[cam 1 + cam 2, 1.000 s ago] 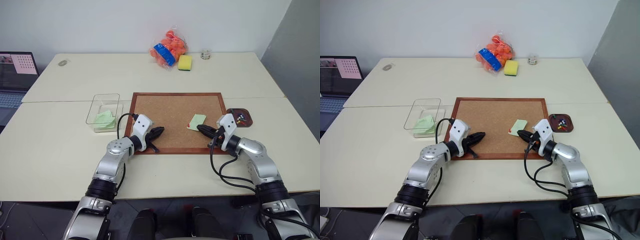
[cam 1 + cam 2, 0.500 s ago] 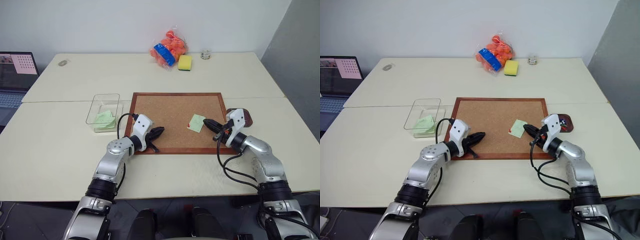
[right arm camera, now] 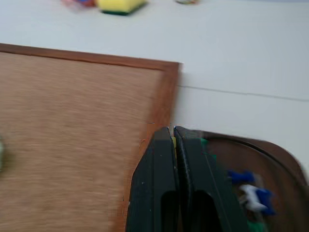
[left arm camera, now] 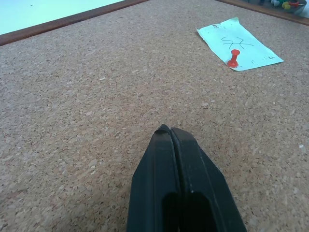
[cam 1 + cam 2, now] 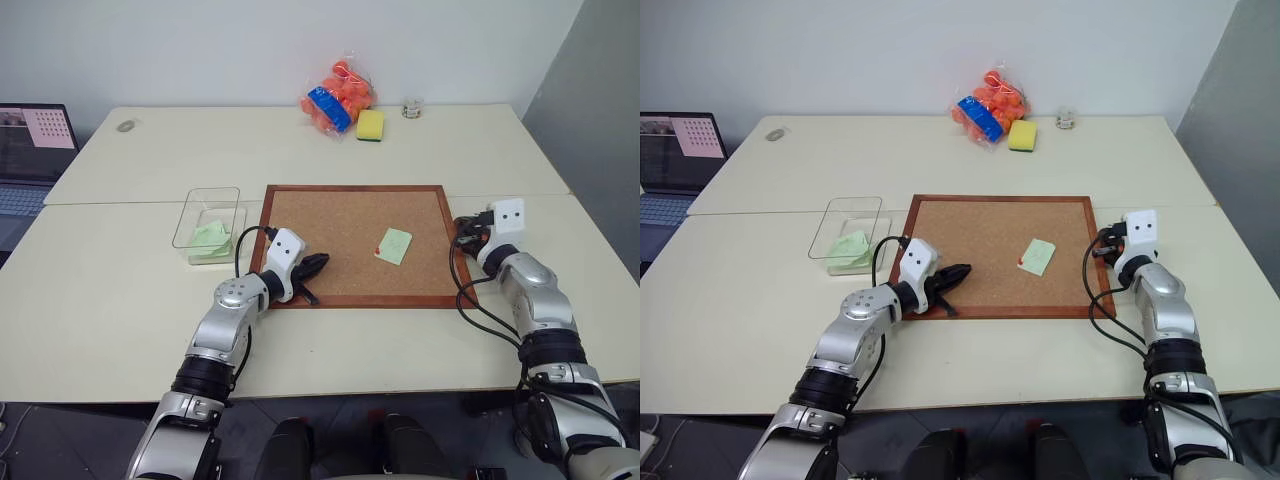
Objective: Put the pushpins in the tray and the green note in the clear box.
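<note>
A pale desk (image 5: 120, 300) is carrying a cork board (image 5: 355, 243), where the green note (image 5: 394, 245) is lying pinned by a red pushpin (image 4: 233, 58). The clear box (image 5: 207, 222) is sitting just left of the board, with crumpled green paper (image 5: 210, 237) in it. The left gripper (image 5: 316, 266) is hovering closed over the board's near left part. The right gripper (image 3: 174, 131) is hanging closed, with a speck of yellow between its tips, at the edge of the brown tray (image 3: 270, 162), which is holding pushpins (image 3: 248, 191) beside the board's right edge.

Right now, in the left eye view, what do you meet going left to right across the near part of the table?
Laptop → clear box → left gripper → green note → right gripper.
</note>
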You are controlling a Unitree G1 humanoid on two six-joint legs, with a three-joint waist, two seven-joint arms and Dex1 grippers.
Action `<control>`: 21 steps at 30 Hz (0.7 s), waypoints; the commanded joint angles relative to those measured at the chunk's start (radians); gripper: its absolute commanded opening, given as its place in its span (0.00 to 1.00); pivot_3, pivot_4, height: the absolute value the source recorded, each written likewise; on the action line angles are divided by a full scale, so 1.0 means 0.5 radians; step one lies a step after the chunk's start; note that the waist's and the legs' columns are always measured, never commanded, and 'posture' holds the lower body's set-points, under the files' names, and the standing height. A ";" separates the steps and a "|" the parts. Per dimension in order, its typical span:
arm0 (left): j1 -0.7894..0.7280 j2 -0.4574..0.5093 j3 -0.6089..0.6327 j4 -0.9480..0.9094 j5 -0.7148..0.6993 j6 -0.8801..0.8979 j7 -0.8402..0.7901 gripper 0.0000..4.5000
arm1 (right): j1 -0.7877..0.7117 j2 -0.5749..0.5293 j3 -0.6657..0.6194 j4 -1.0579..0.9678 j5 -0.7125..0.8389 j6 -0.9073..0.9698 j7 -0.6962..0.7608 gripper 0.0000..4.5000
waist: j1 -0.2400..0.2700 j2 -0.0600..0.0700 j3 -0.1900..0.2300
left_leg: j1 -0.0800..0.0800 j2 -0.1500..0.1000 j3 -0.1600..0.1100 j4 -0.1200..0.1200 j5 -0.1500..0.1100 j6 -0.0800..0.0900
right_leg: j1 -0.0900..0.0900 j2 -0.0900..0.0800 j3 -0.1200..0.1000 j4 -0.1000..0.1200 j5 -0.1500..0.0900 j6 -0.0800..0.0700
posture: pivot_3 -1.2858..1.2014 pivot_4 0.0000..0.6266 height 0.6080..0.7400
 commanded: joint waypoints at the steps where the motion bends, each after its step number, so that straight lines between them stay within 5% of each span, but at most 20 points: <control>1: 0.068 -0.001 -0.044 0.054 0.054 0.047 0.013 0.00 | -0.064 -0.040 -0.082 0.055 -0.012 -0.078 -0.091 0.01 | -0.003 0.000 0.000 | 0.000 0.000 0.000 0.000 0.000 0.000 | 0.000 0.000 0.001 0.000 0.000 0.000 | 0.52 0.24 1.00; 6: 0.086 0.007 -0.039 0.032 0.052 0.052 0.016 0.00 | -0.030 -0.015 -0.070 0.027 0.003 -0.092 -0.057 0.01 | -0.008 0.000 0.000 | 0.000 0.000 0.002 -0.001 0.000 0.000 | 0.000 0.000 0.002 -0.001 0.000 0.000 | 0.52 0.24 1.00; 21: 0.058 -0.012 -0.046 0.070 0.054 0.044 0.018 0.00 | -0.032 -0.026 -0.118 0.003 0.024 -0.074 -0.054 0.79 | -0.009 0.000 0.000 | 0.000 0.000 0.002 -0.001 0.000 0.000 | 0.000 0.000 0.002 -0.001 0.000 0.000 | 0.52 0.24 1.00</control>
